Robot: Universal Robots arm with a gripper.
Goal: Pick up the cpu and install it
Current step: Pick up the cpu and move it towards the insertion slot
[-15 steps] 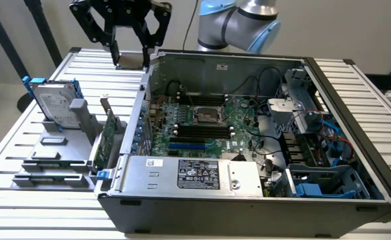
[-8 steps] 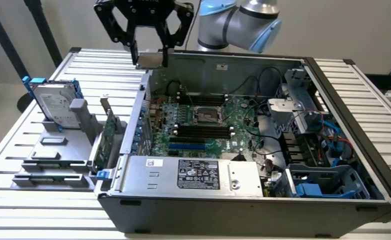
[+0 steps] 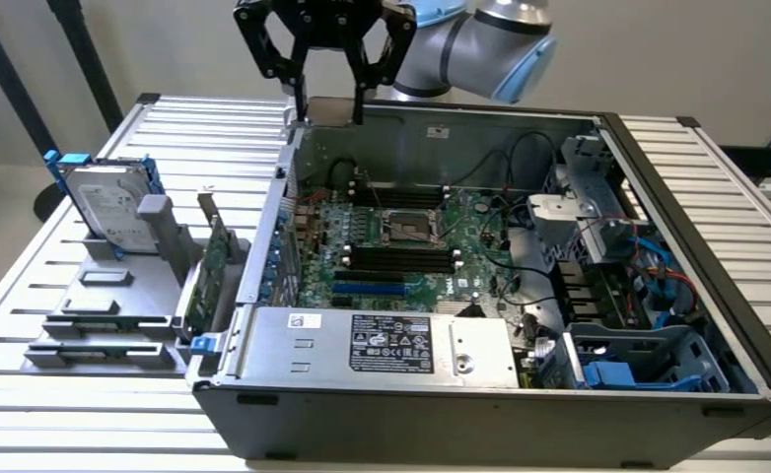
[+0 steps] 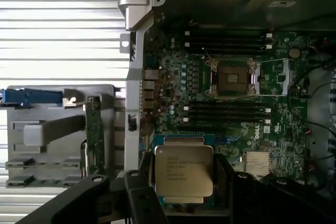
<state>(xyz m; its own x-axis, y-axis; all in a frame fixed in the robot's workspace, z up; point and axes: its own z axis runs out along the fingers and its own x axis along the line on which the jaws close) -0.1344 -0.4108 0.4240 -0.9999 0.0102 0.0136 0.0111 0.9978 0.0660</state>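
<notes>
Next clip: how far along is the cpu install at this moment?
Done: the cpu is picked up, clamped between the jaws. In hand: it hangs above the far wall of the open computer case, well clear of the motherboard. Left: seating it; the CPU socket sits open and empty.

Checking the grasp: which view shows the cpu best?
The wrist view: the cpu faces the camera, its printed metal top clear. The exterior view gives just a small grey piece between the fingertips of the gripper.
</notes>
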